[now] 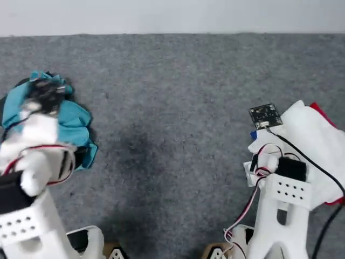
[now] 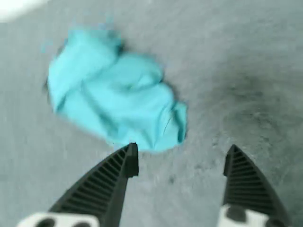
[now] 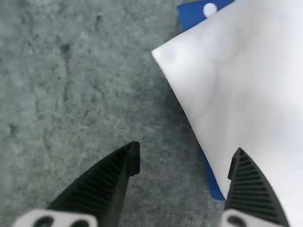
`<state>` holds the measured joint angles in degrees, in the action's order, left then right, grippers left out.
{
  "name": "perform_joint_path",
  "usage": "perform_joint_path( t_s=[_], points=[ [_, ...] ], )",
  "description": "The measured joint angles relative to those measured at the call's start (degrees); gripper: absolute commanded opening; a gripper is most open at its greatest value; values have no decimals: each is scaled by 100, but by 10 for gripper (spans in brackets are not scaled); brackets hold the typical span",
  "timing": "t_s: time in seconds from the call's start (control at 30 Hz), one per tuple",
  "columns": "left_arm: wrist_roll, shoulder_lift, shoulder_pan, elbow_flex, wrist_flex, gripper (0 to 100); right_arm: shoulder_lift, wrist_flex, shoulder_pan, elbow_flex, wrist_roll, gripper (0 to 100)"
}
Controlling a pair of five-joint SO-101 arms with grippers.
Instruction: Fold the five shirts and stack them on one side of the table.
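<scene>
A crumpled teal shirt (image 1: 73, 127) lies at the table's left side, partly under the left arm; in the left wrist view the same teal shirt (image 2: 116, 92) sits just beyond my left gripper (image 2: 182, 158), which is open and empty above the carpet. At the right side a folded white shirt (image 1: 315, 135) tops a stack with red (image 1: 322, 114) and blue (image 1: 253, 134) cloth showing at its edges. My right gripper (image 3: 184, 158) is open at the corner of the white shirt (image 3: 246, 90), one finger over it, with blue cloth (image 3: 199, 9) underneath.
Grey carpet (image 1: 172, 108) covers the table, with wide free room in the middle between the arms. A pale wall runs along the far edge (image 1: 172, 33). Cables (image 1: 253, 199) hang from the right arm near the front.
</scene>
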<state>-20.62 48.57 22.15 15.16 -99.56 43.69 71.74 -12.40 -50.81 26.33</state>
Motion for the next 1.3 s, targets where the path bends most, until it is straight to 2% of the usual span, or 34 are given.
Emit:
perform_joint_path(
  t_s=[0.1,0.2,0.43,0.77,1.3],
  points=[
    [211,352,633,352,9,291,-149,-105,9,-9,9,303],
    [255,686,870,598,158,291,-352,-360,9,-202,9,303],
    [273,1222,941,1029,378,291,-1002,-1284,9,-1090,26,303],
    [273,1248,967,1257,396,291,-1644,-2233,35,-1837,26,303],
    [273,1257,967,1257,396,291,-1758,-2251,44,-1793,26,303]
  ],
)
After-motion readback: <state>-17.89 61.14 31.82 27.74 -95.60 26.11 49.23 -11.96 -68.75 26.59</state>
